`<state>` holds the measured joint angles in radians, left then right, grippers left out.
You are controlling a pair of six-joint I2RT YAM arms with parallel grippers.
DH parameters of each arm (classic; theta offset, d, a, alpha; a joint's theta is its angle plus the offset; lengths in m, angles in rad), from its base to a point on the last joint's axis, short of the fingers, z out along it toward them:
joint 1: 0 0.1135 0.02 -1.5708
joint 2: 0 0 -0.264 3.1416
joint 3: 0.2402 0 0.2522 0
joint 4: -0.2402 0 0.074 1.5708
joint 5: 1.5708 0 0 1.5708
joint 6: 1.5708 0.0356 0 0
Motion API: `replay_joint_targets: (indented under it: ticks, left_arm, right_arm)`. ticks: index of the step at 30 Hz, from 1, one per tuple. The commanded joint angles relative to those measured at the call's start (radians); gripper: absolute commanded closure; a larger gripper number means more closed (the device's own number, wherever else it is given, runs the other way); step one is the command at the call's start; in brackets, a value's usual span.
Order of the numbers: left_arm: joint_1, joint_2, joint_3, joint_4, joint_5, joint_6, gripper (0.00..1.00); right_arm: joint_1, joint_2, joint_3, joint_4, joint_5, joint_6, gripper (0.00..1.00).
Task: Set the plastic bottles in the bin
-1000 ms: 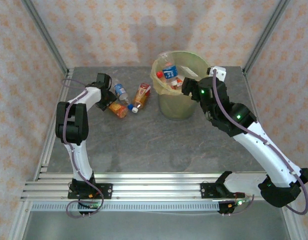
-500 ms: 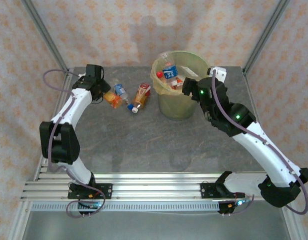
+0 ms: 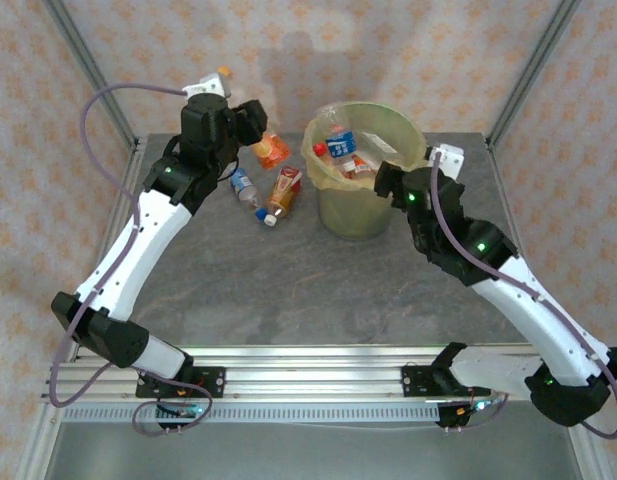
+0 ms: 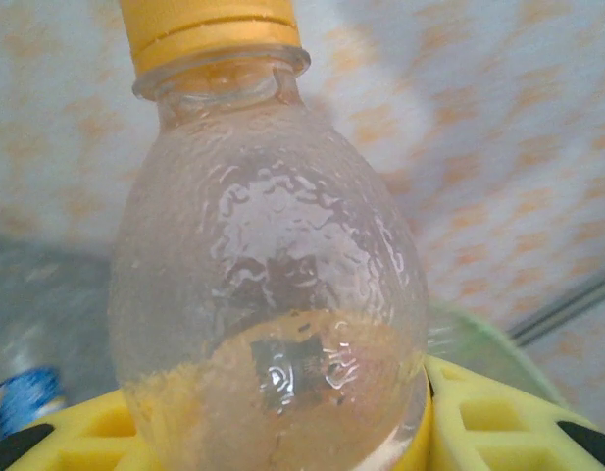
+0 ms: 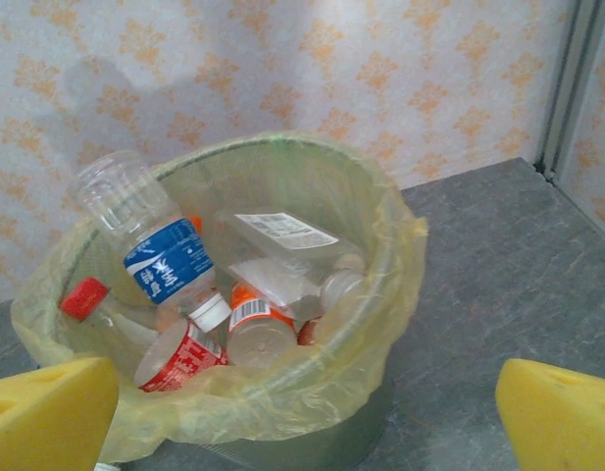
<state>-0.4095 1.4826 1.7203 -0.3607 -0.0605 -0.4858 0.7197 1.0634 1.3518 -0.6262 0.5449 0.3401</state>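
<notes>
Gripping an orange-labelled bottle (image 3: 271, 150) just below its shoulder, the left gripper (image 3: 256, 138) is seen held above the far left of the table (image 3: 288, 290), at about 11 o'clock from the table's centre. The bin (image 3: 373, 215) stands at roughly 3 o'clock from the load. In the left wrist view the bottle's yellow cap (image 4: 209, 29) points upward, and its clear, dimpled shoulder bulges above the yellow pads (image 4: 478, 422), which are closed narrowly against it. The right gripper (image 5: 302, 422) is spread wide and empty beside the bin's rim (image 5: 390, 235), at about 4 o'clock from it. Several bottles are already piled inside the yellowish liner, a blue-labelled one (image 5: 155, 245) uppermost. Two more lie close together on the table at 9 o'clock from the bin: a small blue-labelled bottle (image 3: 244, 186) and a reddish-labelled bottle (image 3: 283, 190).

Such bottles are judged to be light, thin-walled and slick, so the walls would dent under a hard squeeze and a round body could roll or twist between the pads. A hold across the labelled waist, below the shoulder, is thought the surest; the stiffer neck offers little surface
</notes>
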Motion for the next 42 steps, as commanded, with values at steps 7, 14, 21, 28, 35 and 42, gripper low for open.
replay_joint_targets:
  ticks: [7,14,21,28,35,42]
  left_arm:
    - [-0.171,0.179,0.251,0.182,0.054,0.221,0.56]
    - [-0.280,0.436,0.564,0.074,0.046,0.379,0.57]
    - [-0.324,0.587,0.704,0.009,-0.026,0.460,0.58]
    - [-0.337,0.558,0.527,0.144,-0.083,0.464,0.58]
    - [-0.339,0.450,0.268,0.303,-0.136,0.394,0.57]
    - [-0.339,0.372,0.109,0.399,-0.145,0.347,0.56]
  right_arm:
    - [0.007,-0.145,-0.096,0.080,0.118,0.048,0.01]
    - [0.007,-0.169,-0.096,0.059,0.113,0.051,0.01]
    - [0.007,-0.175,-0.095,0.048,0.112,0.045,0.01]
    - [0.007,-0.175,-0.107,0.056,0.106,0.038,0.01]
    - [0.007,-0.177,-0.111,0.055,0.108,0.036,0.01]
    - [0.007,-0.175,-0.115,0.059,0.096,0.039,0.01]
